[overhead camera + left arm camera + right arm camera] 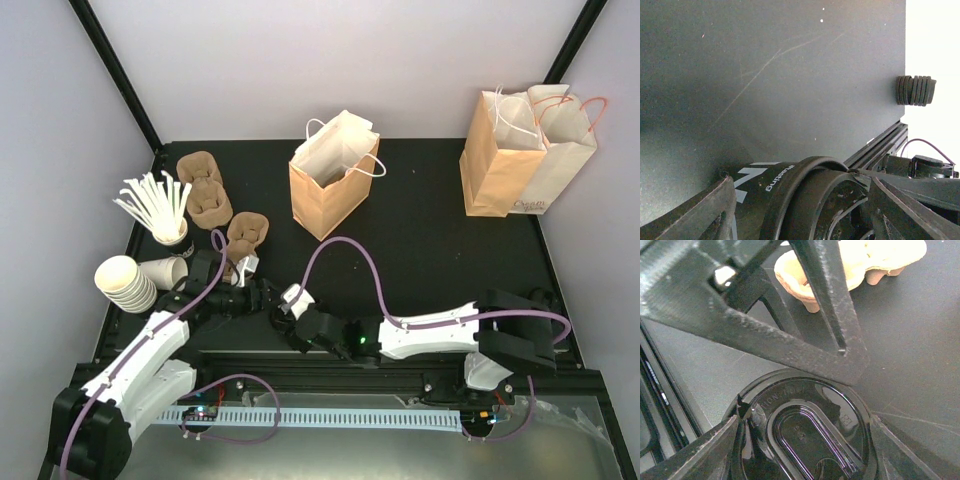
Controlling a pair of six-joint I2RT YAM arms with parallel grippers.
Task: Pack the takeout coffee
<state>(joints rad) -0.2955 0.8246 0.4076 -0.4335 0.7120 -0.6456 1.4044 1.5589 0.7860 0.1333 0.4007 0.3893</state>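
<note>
1. Shows an open brown paper bag [333, 180] upright on the black surface [430, 240].
2. Shows two more paper bags [525, 150] side by side, back right.
3. Shows pulp carriers [205, 195], stacked white cups [125, 283] and a cup of stirrers [160, 210], left.

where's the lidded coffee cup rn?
Top view: near edge of the table, left of centre. The takeout coffee is inside the right gripper, just short of the closest pulp carrier.

the takeout coffee [805, 435] has a glossy, smooth black plastic lid. the table [765, 75] is matt black, finely scratched. the cup carrier [880, 260] is rough, fibrous pulp. the open bag [330, 185] is matt brown paper. the stacked cups [125, 283] are white paper.
</note>
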